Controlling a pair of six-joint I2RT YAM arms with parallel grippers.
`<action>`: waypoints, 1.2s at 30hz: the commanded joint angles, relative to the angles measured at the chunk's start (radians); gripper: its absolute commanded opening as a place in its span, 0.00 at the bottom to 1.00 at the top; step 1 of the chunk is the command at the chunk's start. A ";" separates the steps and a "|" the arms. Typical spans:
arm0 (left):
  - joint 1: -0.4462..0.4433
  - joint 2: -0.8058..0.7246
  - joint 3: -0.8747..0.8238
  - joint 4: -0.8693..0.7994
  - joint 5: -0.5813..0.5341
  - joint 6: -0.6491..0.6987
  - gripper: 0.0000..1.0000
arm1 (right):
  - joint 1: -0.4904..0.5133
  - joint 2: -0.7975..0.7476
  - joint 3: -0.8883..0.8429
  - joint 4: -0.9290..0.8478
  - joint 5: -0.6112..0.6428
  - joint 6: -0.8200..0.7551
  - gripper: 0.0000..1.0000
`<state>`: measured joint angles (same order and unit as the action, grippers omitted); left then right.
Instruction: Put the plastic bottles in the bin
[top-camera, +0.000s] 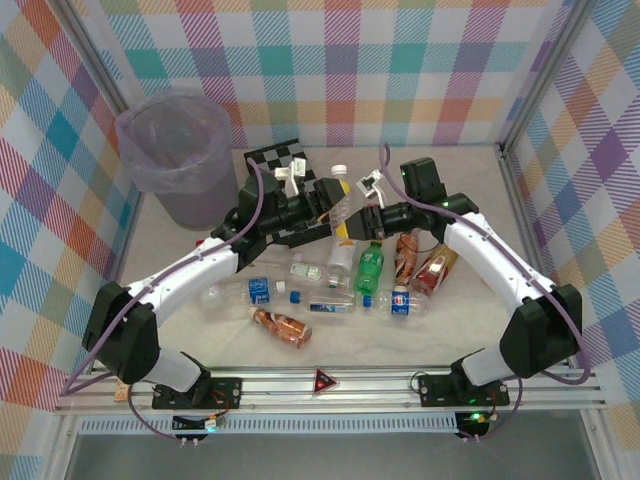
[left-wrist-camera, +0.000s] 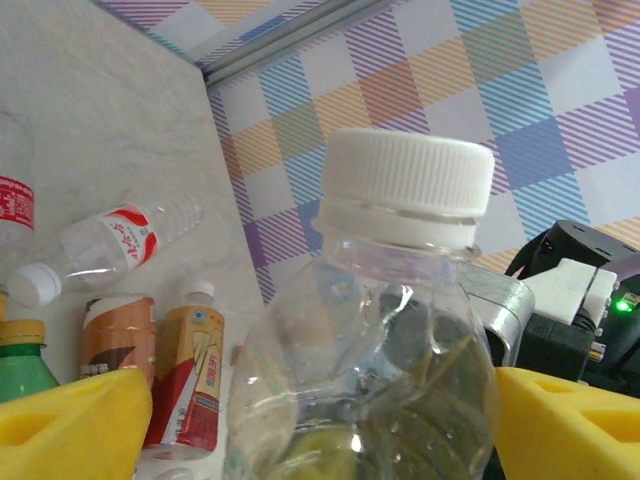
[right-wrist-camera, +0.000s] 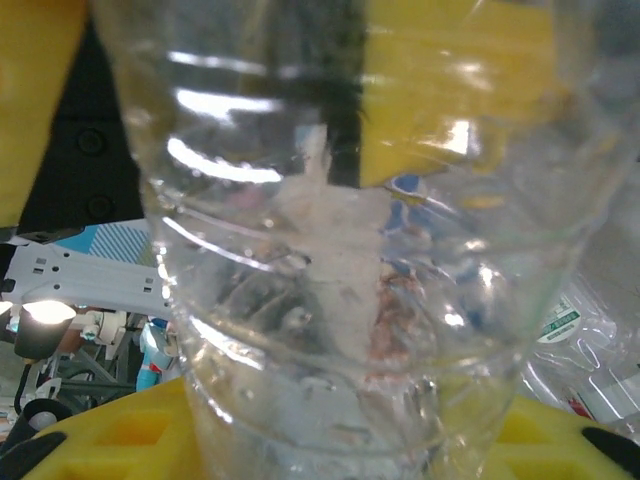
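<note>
The clear bottle (top-camera: 343, 205) hangs above the worktop (top-camera: 400, 345) at centre, gripped by the right jaws. The left jaws straddle it below the white cap (left-wrist-camera: 405, 180), still open, with one pad (left-wrist-camera: 70, 425) clear of the plastic. This looks like a handover. The left jaws should close squarely first, the right then release, and the bottle swing to the bin (top-camera: 190, 195) at ten o'clock.

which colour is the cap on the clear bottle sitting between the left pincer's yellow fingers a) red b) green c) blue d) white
d, the left wrist view shows a white cap on the clear bottle that sits between the fingers of the left pincer.
</note>
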<state>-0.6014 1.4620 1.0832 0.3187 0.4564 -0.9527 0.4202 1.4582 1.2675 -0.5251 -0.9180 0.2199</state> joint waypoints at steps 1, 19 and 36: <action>-0.015 0.019 0.052 0.047 0.030 -0.022 0.84 | 0.003 0.026 0.038 0.056 -0.032 -0.018 0.47; -0.010 0.111 0.123 0.050 0.078 -0.110 0.51 | -0.014 0.042 0.072 0.015 0.038 -0.031 0.70; 0.375 0.022 0.513 -0.536 0.001 0.223 0.41 | -0.233 -0.048 0.099 -0.304 0.411 0.112 0.93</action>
<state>-0.2943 1.5375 1.4975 -0.0673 0.4953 -0.8467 0.1993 1.4200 1.3731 -0.7284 -0.5900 0.3046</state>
